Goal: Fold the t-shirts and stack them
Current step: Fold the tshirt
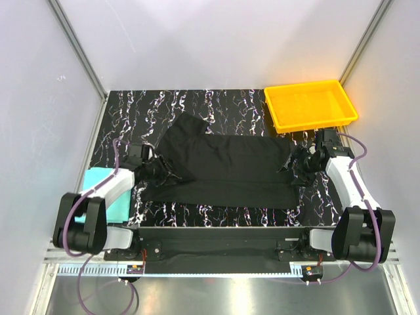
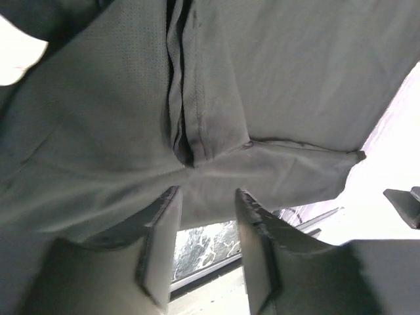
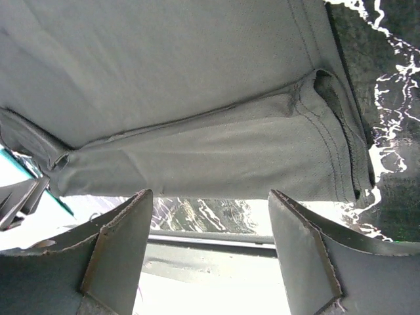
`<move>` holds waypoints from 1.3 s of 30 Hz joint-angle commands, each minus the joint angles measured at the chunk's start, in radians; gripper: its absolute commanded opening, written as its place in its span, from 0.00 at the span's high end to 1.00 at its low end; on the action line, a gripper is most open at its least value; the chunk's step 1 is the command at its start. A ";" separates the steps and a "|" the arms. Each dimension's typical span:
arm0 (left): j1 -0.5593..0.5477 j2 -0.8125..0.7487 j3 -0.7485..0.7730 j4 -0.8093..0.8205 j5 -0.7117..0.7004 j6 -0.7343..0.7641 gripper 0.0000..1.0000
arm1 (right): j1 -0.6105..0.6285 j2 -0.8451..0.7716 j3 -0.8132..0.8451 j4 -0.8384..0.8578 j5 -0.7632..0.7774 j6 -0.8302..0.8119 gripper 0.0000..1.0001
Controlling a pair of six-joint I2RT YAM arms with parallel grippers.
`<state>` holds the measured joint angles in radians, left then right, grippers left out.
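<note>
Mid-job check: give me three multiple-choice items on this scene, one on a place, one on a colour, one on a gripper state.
1. Where does the yellow tray stand?
A. near left corner
B. far right corner
C. table centre

2. What colour is the thing at the table's left edge?
A. teal
B. red
C. white

3. How does the right gripper stand?
A. shut on the tray
B. shut on nothing
C. open

Answers:
1. B, the top view shows the yellow tray at the far right corner.
2. A, it is plainly teal beside the left arm.
3. C, the right wrist view shows the fingers wide apart, with the black shirt beyond their tips.
</note>
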<state>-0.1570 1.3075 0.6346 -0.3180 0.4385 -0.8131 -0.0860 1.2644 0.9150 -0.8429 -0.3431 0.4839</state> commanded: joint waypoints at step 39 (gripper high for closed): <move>-0.153 0.411 0.516 -0.069 -0.003 0.156 0.77 | 0.006 0.116 0.027 0.039 -0.050 -0.039 0.19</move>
<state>-0.2745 1.7515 1.0622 -0.3523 0.4232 -0.7692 -0.0856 1.3781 0.9157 -0.8272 -0.3840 0.4446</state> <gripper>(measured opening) 0.221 0.807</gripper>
